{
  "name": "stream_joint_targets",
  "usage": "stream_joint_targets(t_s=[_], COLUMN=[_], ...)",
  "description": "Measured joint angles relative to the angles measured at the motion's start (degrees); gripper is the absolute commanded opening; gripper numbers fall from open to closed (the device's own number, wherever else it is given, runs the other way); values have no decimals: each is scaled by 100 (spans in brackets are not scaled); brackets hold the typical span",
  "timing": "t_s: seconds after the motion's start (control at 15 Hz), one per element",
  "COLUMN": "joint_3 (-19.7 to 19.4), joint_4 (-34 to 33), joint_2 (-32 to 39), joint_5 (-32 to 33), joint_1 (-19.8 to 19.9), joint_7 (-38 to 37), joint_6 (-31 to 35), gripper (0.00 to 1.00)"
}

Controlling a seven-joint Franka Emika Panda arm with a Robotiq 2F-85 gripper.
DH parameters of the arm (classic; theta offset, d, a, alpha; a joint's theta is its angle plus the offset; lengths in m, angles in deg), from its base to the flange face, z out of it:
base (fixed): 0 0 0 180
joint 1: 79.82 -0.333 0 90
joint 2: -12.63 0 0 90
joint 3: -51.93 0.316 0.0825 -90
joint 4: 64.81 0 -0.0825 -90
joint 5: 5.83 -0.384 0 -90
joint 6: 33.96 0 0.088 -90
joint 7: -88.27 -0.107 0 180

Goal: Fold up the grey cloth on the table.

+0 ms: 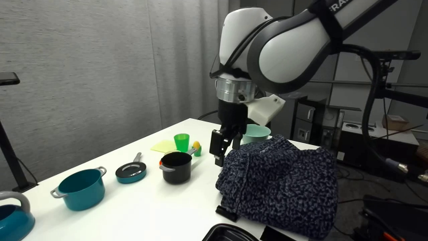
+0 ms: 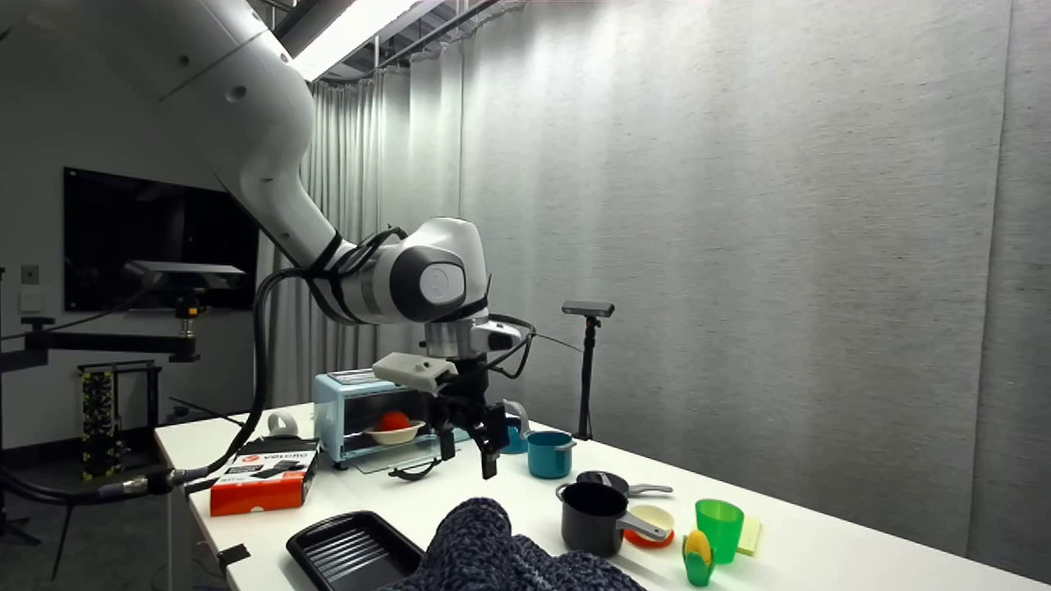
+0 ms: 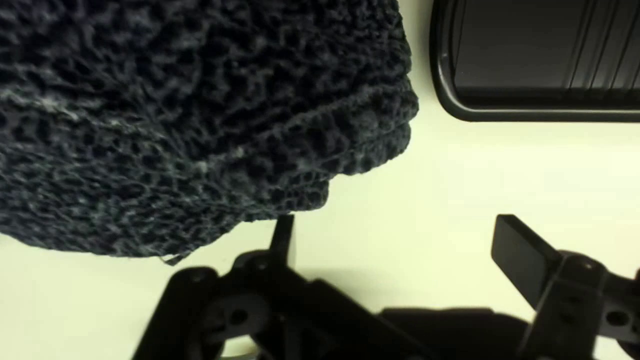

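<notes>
The grey cloth, dark navy-grey with white speckles, lies in a thick bunched pile at the edge of the white table. In an exterior view only its raised top shows at the bottom edge. In the wrist view the cloth fills the upper left, with layered edges on its right side. My gripper is open and empty above the table, beside the cloth. It also shows in an exterior view. In the wrist view the gripper has wide-apart fingers, the left fingertip close to the cloth's lower edge; whether it touches is unclear.
A black ridged tray lies next to the cloth. A black pot, a teal pot, a teal lid, a green cup and a mint bowl stand around. A toaster oven and a red box are farther along.
</notes>
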Motion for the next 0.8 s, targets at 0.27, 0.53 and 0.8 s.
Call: stream_joint_targets(t_s=[0.27, 0.53, 0.8], joint_3=[28, 14, -34], joint_4=[-321, -523, -526], joint_2=[199, 159, 104], joint_5=[-416, -375, 586], joint_1=[-4, -3, -3], joint_7=[1326, 2221, 2125], joint_6=[-714, -1936, -2381], gripper=[100, 100, 100])
